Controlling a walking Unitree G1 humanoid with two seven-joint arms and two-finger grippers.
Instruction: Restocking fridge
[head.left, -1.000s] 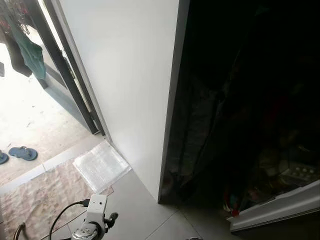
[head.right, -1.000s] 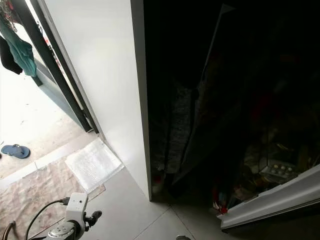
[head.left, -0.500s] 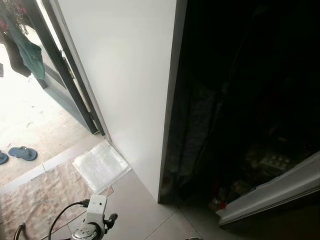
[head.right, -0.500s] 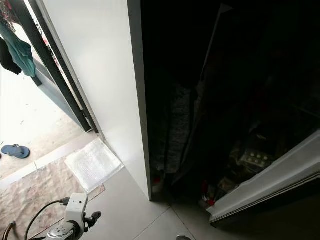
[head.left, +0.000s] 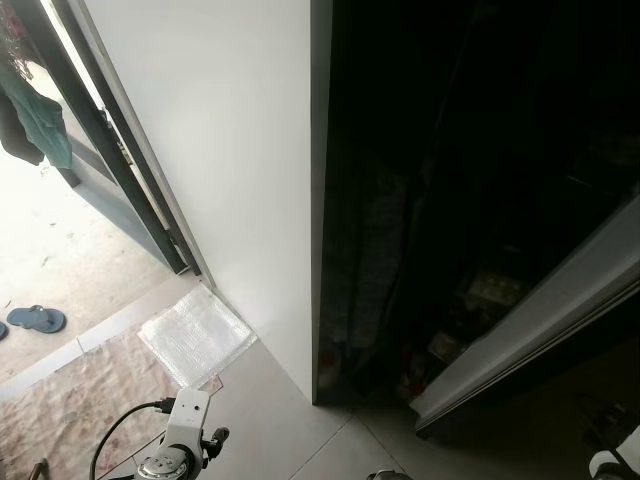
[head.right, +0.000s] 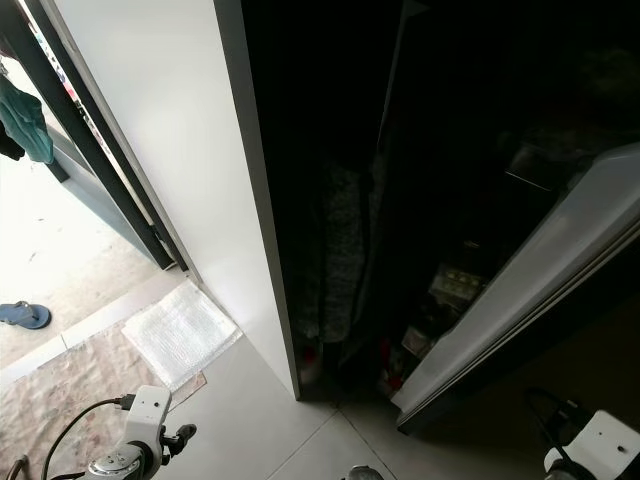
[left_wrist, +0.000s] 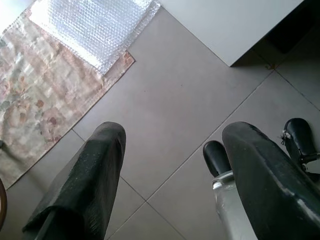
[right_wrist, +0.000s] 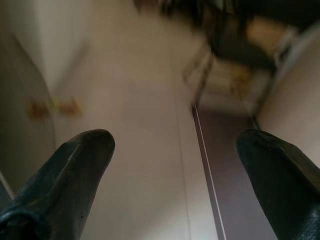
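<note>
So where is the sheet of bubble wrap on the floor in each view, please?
Left eye view: bubble wrap lower left, at the white wall's foot.
Right eye view: bubble wrap lower left, same spot.
Left wrist view: beyond the left gripper, overlapping the patterned mat.
Right wrist view: cannot make it out.
Shared landmark: the mat.

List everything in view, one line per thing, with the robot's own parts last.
Fridge: one, white side panel, straight ahead; interior dark, contents unclear.
Fridge door: one, pale edge, swung open on the right.
Bubble wrap sheet: one, clear, on the floor by the fridge corner.
Rug: one, faded pink pattern, partly under the sheet.
Sandals: two, blue, outside the doorway.
Hanging cloth: one, teal, upper left.
Left gripper: black fingers apart, empty, over grey floor tiles.
Right gripper: black fingers apart, empty.
</note>
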